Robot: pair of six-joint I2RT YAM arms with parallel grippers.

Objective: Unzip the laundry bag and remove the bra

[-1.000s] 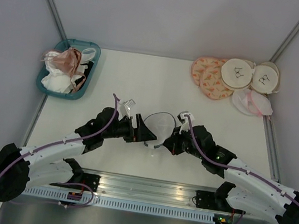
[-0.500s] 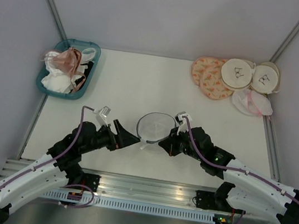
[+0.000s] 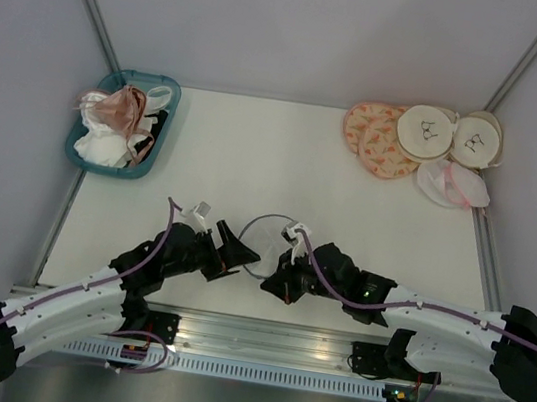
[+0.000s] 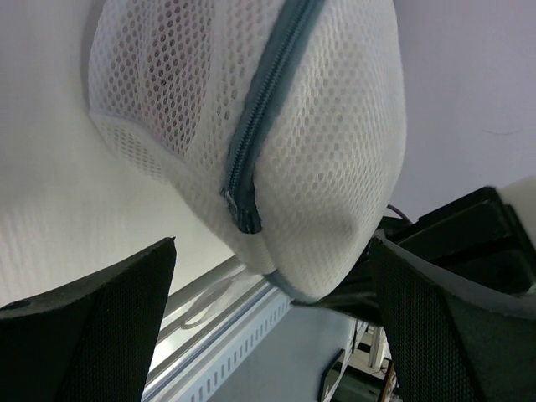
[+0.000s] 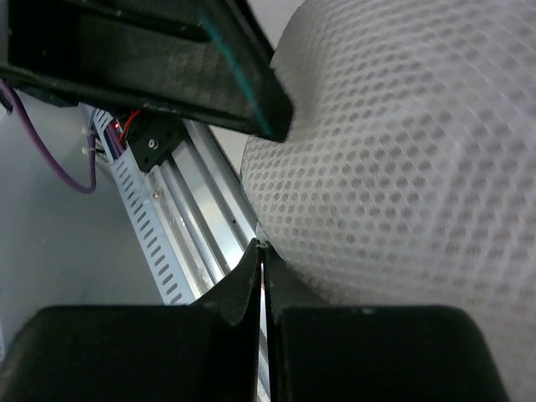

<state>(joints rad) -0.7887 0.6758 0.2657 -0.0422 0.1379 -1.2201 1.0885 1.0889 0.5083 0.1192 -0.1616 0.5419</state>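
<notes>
The laundry bag (image 3: 266, 229), white mesh with a blue-grey zipper, hangs near the table's front edge between my two grippers. My right gripper (image 3: 269, 278) is shut on a thin bit of the bag's lower rim (image 5: 261, 249), with mesh bulging to its right (image 5: 402, 167). My left gripper (image 3: 246, 250) is open just left of the bag. In the left wrist view the bag (image 4: 335, 151) and its zipper (image 4: 261, 117) fill the space above the spread fingers (image 4: 92, 327). The zipper looks closed there. The bra does not show clearly; only a faint pink tint through the mesh.
A teal basket (image 3: 169, 90) of garments stands at the back left. Peach patterned pouches (image 3: 371, 136), cream pouches (image 3: 450, 135) and a pink-trimmed mesh bag (image 3: 451, 184) lie at the back right. A metal rail (image 3: 257, 346) runs along the near edge.
The right gripper has pulled the bag towards the near edge and a little left. The left gripper let go, drew back, and now sits open beside the bag again.
</notes>
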